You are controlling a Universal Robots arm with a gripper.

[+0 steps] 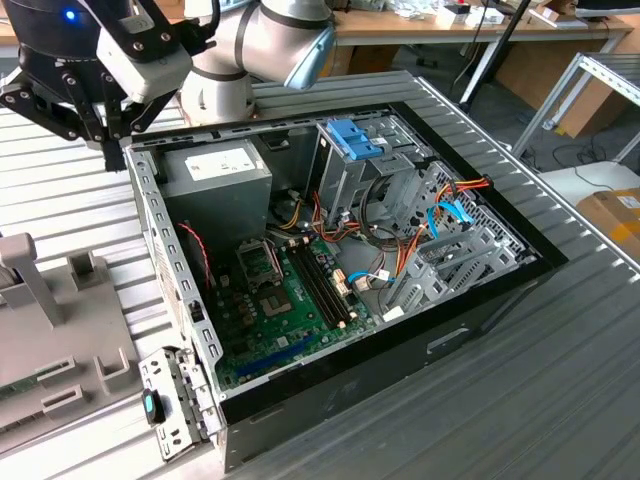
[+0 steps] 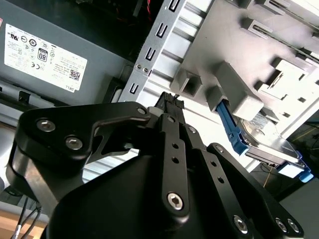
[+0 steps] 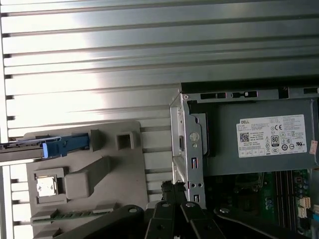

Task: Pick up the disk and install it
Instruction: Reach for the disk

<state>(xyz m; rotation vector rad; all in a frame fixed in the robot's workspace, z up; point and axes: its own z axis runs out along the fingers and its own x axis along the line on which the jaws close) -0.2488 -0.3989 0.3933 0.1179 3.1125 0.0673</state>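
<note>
Blue-edged disk point(image 2: 271, 147) stands in the grey holder point(image 2: 239, 30); closed, empty claw point(image 2: 170, 99) hangs near the case wall point(image 2: 155, 50).

Ribbed table point(image 1: 560, 400), computer case point(image 1: 400, 362), grey fixture point(image 1: 50, 340)

The disk point(image 2: 271, 144) is a flat silver-grey metal drive with a bright blue plastic frame point(image 2: 228, 124) along its edges. In the second wrist view it sits in a slot of the grey holder point(image 2: 239, 59), partly behind one of the holder's blocks. In the first wrist view the disk point(image 3: 50, 148) shows edge-on as a thin strip, well apart from the open computer case point(image 3: 187, 144).
</note>
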